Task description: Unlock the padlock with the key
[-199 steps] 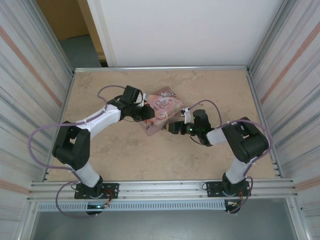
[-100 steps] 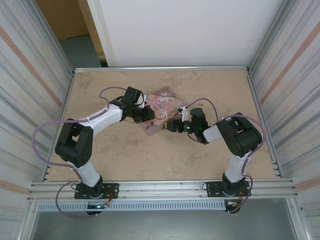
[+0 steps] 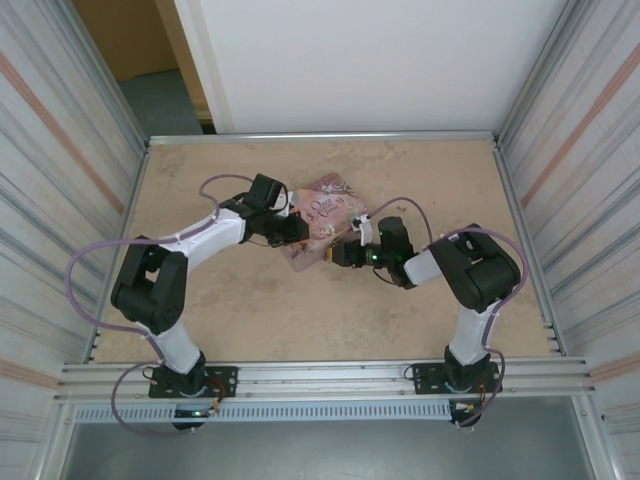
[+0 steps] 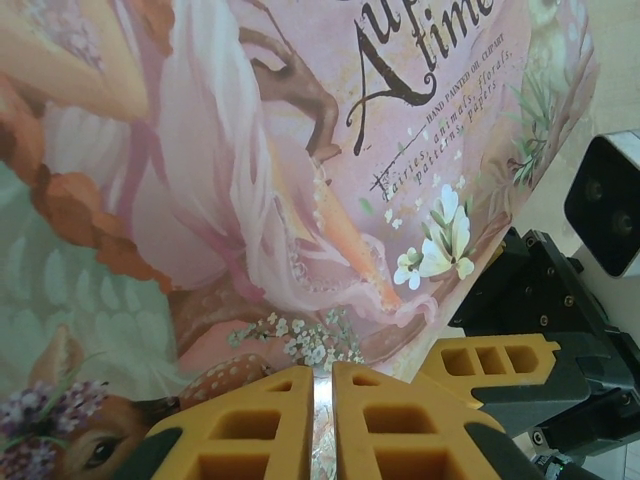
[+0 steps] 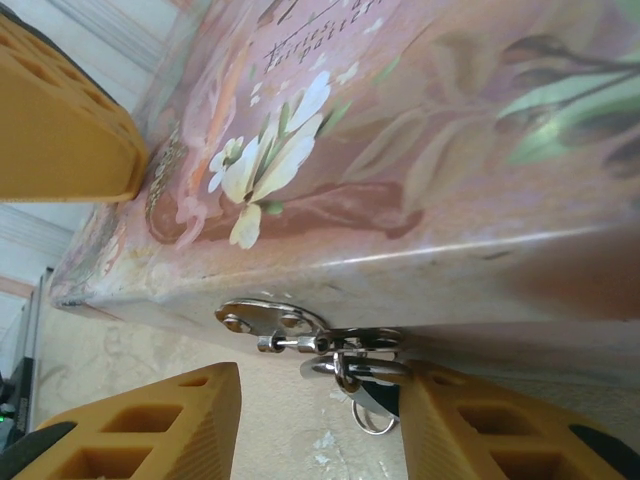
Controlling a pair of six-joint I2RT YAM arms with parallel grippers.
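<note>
At the near edge of the table (image 3: 250,310) the arm bases (image 3: 185,380) are bolted side by side, and both arms are stretched toward the middle.

The right gripper (image 3: 338,254) is seen at the 5 o'clock corner of the pink tin (image 3: 326,206), with its tip pointed toward 9 o'clock. In the right wrist view its yellow fingers (image 5: 150,425) are held partly open. The padlock (image 5: 352,368) is found in the gap between them, nearer the 3 o'clock finger, and whether that finger touches it cannot be told. The padlock is hung by its silvery shackle from a metal hasp (image 5: 268,319) on the tin's side wall, just above the table top. Only a dark sliver of its body is seen behind the shackle. A small wire ring (image 5: 372,418) dangles at its 6 o'clock, and what the silvery piece on that ring is cannot be told.

Further out, the left gripper (image 3: 298,227) is laid at the tin's 9 o'clock edge. In the left wrist view its fingers (image 4: 250,425) are drawn almost together over the printed lid, with only a thin slit left between them. Whether the lid's rim is pinched cannot be told.

The tin is laid flat at 12 o'clock of the table's centre, turned at an angle to the table edges.
</note>
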